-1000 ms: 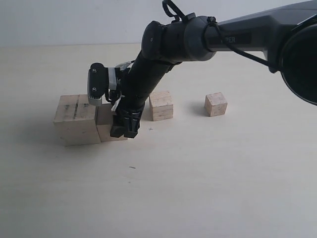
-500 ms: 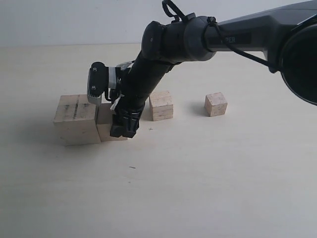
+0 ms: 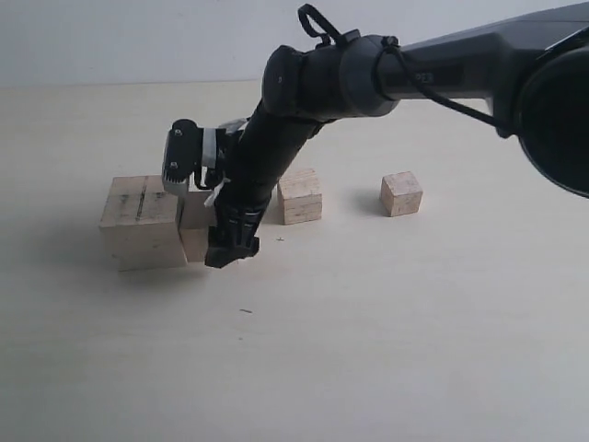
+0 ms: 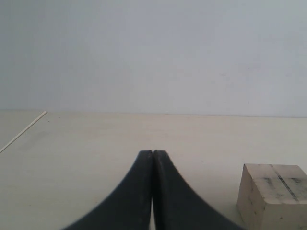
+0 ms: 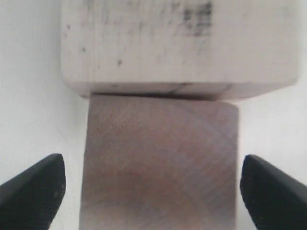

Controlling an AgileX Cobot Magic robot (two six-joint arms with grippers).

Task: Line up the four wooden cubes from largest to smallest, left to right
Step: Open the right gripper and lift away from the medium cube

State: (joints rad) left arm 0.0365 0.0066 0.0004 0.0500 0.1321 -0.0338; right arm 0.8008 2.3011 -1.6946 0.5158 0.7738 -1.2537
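Four wooden cubes stand in a row on the table. The largest cube, with dark lines on top, is at the left. The second cube touches its right side. My right gripper reaches across and hangs over that second cube, partly hiding it. In the right wrist view the gripper is open, its fingertips standing clear of both sides of the second cube, which abuts the largest cube. The third cube and smallest cube stand apart to the right. My left gripper is shut and empty, with the largest cube beside it.
The pale table runs wide in front of the row. A small dark mark lies on it. The right arm's dark links stretch over the back of the table above the third cube.
The right gripper's tips have shifted slightly down and toward the front of the second cube. The cubes have stayed in place.
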